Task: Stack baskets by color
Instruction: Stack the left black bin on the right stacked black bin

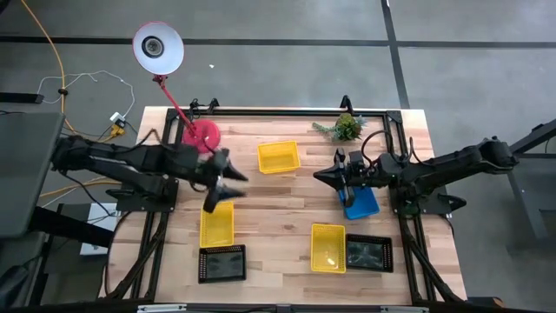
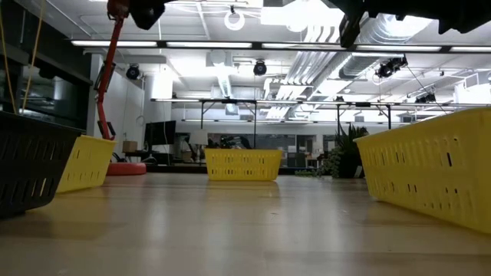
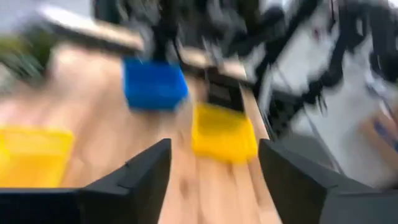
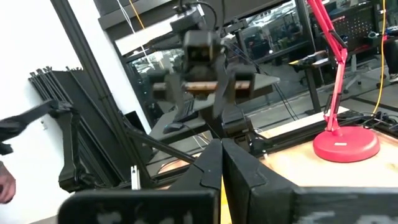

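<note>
Three yellow baskets sit on the table: one at the far middle [image 1: 278,157], one at the near left [image 1: 217,225] and one at the near right [image 1: 328,248]. A black basket [image 1: 221,263] lies in front of the left yellow one, and another black basket [image 1: 368,253] lies right of the near-right yellow one. A blue basket [image 1: 362,205] shows partly under my right arm. My left gripper [image 1: 228,183] hangs open in the air over the far end of the left yellow basket, with nothing between its fingers [image 3: 140,177]. My right gripper [image 1: 318,176] is shut and empty, raised beside the blue basket.
A red-based desk lamp [image 1: 201,135] stands at the far left with its head [image 1: 157,48] beyond the table edge. A small green plant [image 1: 345,128] stands at the far right. Bare wood [image 1: 278,217] lies between the two groups of baskets.
</note>
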Controlling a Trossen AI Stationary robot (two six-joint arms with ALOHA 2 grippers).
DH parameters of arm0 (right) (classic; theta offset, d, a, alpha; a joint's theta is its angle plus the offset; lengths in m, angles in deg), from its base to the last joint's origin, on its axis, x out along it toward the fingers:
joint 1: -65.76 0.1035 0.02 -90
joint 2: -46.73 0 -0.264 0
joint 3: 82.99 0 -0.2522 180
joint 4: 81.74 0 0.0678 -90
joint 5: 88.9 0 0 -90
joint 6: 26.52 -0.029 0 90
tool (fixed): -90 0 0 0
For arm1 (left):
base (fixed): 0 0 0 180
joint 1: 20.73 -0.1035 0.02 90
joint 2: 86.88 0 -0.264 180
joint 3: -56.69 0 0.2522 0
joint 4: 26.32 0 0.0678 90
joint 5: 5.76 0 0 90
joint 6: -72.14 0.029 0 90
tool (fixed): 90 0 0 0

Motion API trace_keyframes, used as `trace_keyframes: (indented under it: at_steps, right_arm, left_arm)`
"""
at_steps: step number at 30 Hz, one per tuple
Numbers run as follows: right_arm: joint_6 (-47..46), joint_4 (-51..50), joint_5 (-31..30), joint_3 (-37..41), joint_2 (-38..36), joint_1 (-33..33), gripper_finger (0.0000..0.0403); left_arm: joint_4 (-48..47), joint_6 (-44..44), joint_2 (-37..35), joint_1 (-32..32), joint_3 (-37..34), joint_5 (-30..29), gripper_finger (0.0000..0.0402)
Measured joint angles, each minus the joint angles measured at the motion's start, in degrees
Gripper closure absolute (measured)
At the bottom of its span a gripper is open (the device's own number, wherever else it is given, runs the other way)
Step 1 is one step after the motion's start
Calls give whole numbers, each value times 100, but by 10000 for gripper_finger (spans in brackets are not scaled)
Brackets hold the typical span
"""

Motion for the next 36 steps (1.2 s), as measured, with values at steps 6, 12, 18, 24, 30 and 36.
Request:
trace_keyframes:
  at_steps: [6, 12, 18, 24, 30, 36]
  right_arm:
    - [0, -159, 4, 0, 0, 0, 403]
    - [2, -321, 9, -2, 2, -1, 403]
    - [217, -370, 9, -2, 2, -2, 403]
    - [256, -480, 9, -2, 2, -2, 403]
    - [256, -633, 9, -2, 2, -2, 403]
    - [256, -719, 9, -2, 2, 0, 403]
  left_arm:
    - [-1480, 111, 854, 639, 559, 257, 149]
    - [-1570, 90, 1625, 1428, 561, 313, 152]
    - [-1570, -567, 2588, 1970, 561, 180, 152]
    - [-1850, -1534, 3029, 2437, 555, 215, 156]
    - [-1981, -2469, 2625, 3034, 569, -563, 171]
    - [-2864, -3195, 2457, 4079, 524, -1088, 185]
